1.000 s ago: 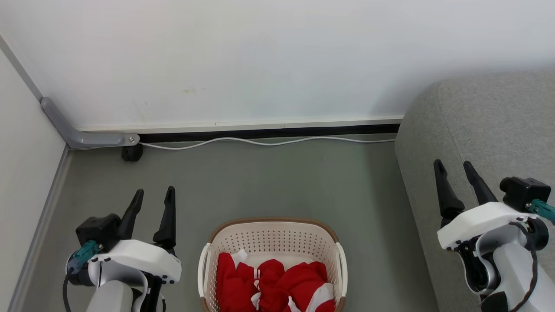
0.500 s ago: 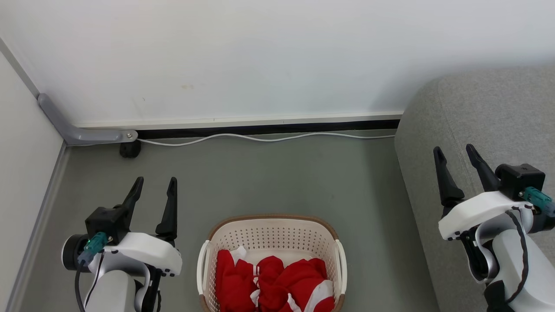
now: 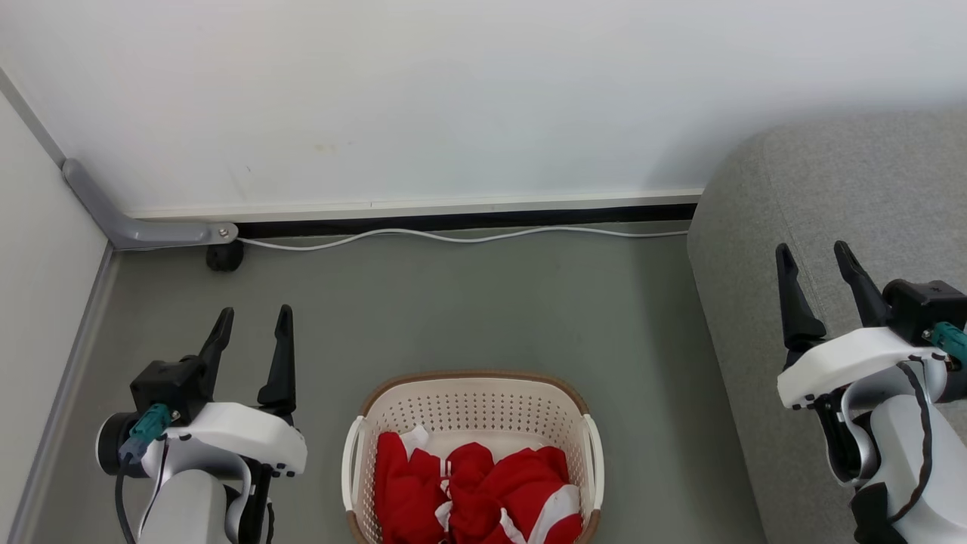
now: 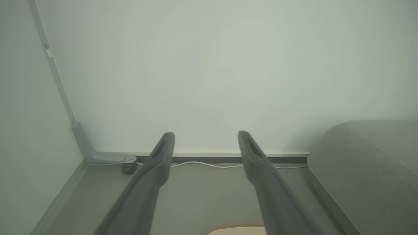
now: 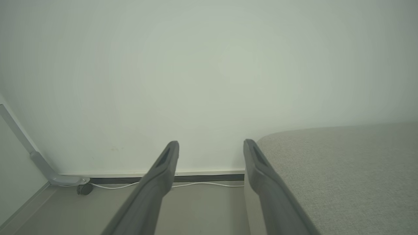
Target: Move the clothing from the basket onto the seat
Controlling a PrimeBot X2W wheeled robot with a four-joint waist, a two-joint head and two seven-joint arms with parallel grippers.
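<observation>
The seat [image 3: 854, 196], a broad grey sofa of nubbly fabric with rounded corners, stands at the right. On the smooth grey-green floor [image 3: 483, 302] beside it sits the basket [image 3: 472, 412], oval cream plastic with perforated walls and a brown woven-look rim. In it lies the clothing [image 3: 483, 491], crumpled soft red fabric with white panels. The left gripper [image 3: 255, 311] and right gripper [image 3: 812, 248] flank the basket, slim tapered dark fingers spread apart, holding nothing.

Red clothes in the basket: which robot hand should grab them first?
Probably the left. The left gripper hangs open and empty close beside the basket, where the clothing lies. The right gripper, also open, is farther from the basket, over by the seat.
</observation>
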